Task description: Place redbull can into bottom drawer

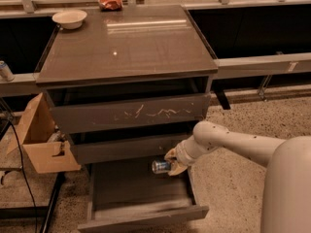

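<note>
The redbull can (160, 167) is a small silver and blue can lying sideways, its shiny end facing left. My gripper (171, 165) is shut on the redbull can and holds it over the right rear part of the bottom drawer (141, 216), which is pulled out and has a grey tray inside. My white arm (233, 144) reaches in from the right. The can is a little above the drawer floor, just in front of the middle drawer's front (121, 150).
The top drawer front with white scratches (129, 113) is shut. On the cabinet top (126, 40) stand a white bowl (69, 18) and a red-orange snack bag (110, 2) at the back. An open cardboard box (41, 140) stands at the left.
</note>
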`<action>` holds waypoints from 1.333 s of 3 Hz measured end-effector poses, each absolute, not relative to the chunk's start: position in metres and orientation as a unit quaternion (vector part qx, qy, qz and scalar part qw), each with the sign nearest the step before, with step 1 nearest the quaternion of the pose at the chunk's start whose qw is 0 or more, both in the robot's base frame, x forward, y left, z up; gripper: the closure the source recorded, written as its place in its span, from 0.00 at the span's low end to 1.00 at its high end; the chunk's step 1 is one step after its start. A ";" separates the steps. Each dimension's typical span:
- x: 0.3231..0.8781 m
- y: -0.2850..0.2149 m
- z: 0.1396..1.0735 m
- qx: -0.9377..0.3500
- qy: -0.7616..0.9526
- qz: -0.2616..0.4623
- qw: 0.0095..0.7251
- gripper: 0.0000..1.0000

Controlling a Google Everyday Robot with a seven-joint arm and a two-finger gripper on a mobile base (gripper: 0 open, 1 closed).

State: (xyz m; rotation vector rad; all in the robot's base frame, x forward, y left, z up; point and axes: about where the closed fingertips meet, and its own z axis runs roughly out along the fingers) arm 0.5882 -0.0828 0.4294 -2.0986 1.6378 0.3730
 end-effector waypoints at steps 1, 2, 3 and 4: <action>0.588 -0.083 0.429 -0.761 0.594 0.135 0.225 1.00; 0.585 -0.081 0.410 -0.763 0.592 0.142 0.218 1.00; 0.585 -0.076 0.378 -0.771 0.586 0.145 0.205 1.00; 0.586 -0.074 0.349 -0.774 0.583 0.148 0.196 1.00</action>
